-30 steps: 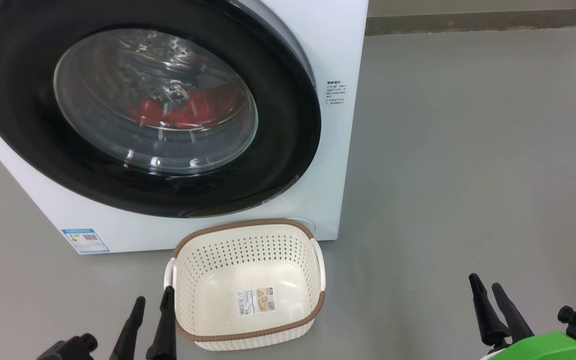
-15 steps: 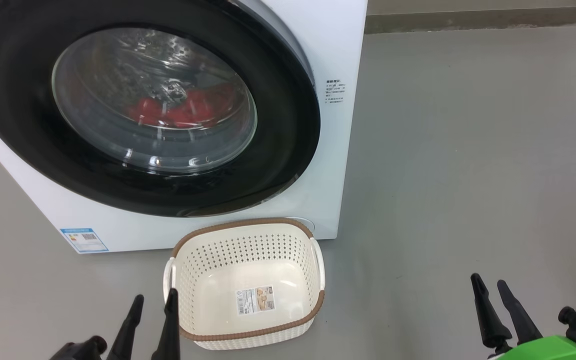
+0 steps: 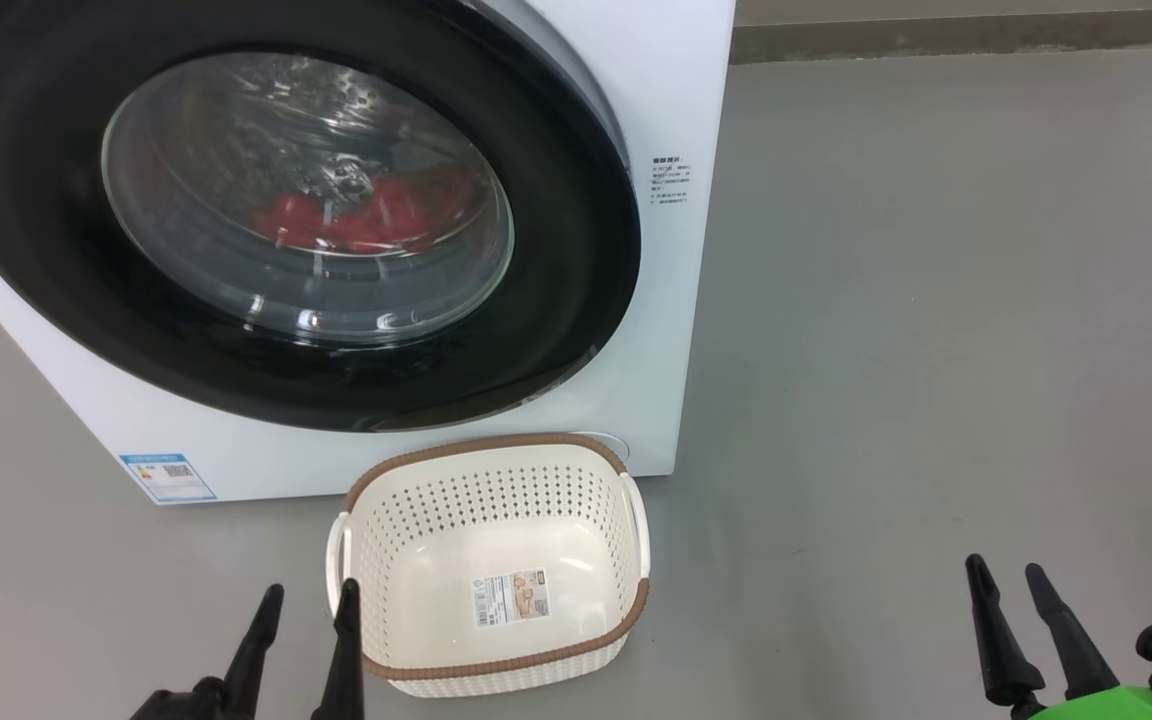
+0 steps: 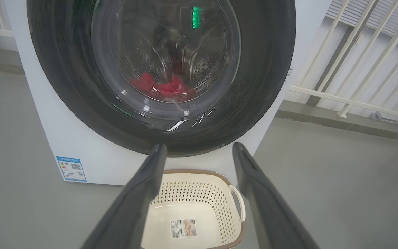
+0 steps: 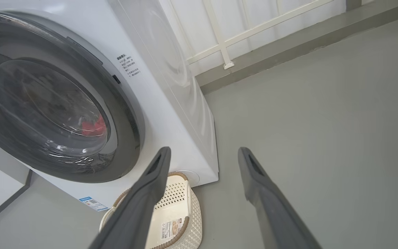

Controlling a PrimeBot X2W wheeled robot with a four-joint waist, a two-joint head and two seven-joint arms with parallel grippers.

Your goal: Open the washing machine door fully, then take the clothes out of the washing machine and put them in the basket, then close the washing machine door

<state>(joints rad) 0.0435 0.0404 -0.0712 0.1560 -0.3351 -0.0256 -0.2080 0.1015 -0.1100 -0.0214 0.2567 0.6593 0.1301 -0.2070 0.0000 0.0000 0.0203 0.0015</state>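
Note:
The white washing machine (image 3: pixel 671 90) stands at the upper left. Its round black-rimmed door (image 3: pixel 556 300) lies nearly flush against the front, a thin gap showing along its upper right edge. Red clothes (image 3: pixel 366 215) show through the glass, low in the steel drum. The cream basket (image 3: pixel 496 465) with a brown rim sits empty on the floor just in front of the washer. My left gripper (image 3: pixel 306 600) is open beside the basket's left handle, holding nothing. My right gripper (image 3: pixel 1008 572) is open over bare floor at the lower right. The door (image 4: pixel 264 79), clothes (image 4: pixel 161 88) and basket (image 4: pixel 202 186) also show in the left wrist view.
Grey floor (image 3: pixel 936 300) spreads to the right of the washer. White railing bars (image 4: pixel 365 58) stand behind the machine to its right, with a low ledge along the floor. A blue label (image 3: pixel 166 478) is stuck on the washer's lower left front.
Both grippers have stayed at about the same height in the head view; the right one shifted a little to the right. Washer, door and basket have not moved.

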